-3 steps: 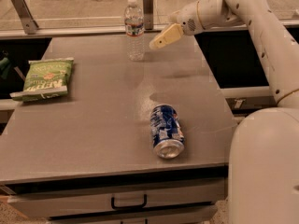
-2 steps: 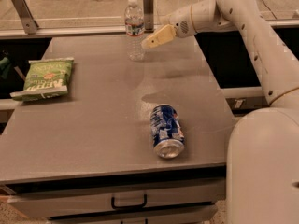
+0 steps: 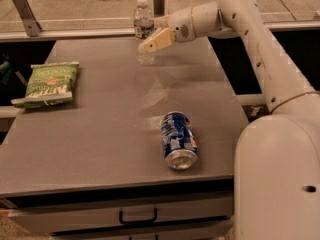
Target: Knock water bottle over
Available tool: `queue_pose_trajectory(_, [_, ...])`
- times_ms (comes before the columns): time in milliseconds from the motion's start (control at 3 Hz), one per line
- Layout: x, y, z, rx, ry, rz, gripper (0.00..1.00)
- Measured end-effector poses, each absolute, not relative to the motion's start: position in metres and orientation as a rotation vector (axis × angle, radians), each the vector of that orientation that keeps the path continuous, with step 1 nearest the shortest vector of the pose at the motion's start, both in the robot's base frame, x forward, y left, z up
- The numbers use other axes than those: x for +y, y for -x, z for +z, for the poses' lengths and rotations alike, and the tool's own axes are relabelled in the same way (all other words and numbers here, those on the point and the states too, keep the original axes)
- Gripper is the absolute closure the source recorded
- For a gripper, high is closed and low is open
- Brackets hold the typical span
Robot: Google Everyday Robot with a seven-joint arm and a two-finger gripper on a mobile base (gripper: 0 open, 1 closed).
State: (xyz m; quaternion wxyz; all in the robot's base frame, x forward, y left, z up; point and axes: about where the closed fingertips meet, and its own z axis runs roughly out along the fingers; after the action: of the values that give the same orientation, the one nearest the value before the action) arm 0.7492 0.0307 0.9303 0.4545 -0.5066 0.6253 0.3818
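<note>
One view is catalogued: the camera view.

Entry 1, change. The gripper [image 3: 145,47] is recorded further left than in the two preceding pictures, in only the first of which a small gap is shown between its tip and the water bottle [image 3: 143,24]. That gap is now closed, and the tan tip is seen overlapping the bottle's ribbed body below the label band. Whether contact is made, or the tip merely lies in front of the bottle, cannot be told. The bottle is unchanged in place and attitude. It is upright, cap uppermost, at the far edge of the counter [image 3: 110,134], about midway along it.

Entry 2, bearing on the task. The knock is judged not yet done, and the sweep is judged to be at or just short of contact. A low push is judged liable to slide the bottle rather than tip it.

Entry 3, pose. The arm [image 3: 260,59] is raised from the robot's body at the near right corner and bent at the far right corner. Its forearm is laid leftward along the far edge, with the wrist angled down and left. The fingers [image 3: 157,39] are held fully open, and nothing is held.

Entry 4, remainder. A blue soda can [image 3: 178,139] is listed lying on its side toward the near edge, and a green snack bag [image 3: 50,84] is listed at the left edge. Both are well apart from the gripper and unmoved.
</note>
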Motion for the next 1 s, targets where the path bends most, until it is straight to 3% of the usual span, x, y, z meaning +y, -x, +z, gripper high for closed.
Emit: queue_pose_trajectory(1000, [0.054,-0.683,0.948,1.323,1.386,1.117,0.00])
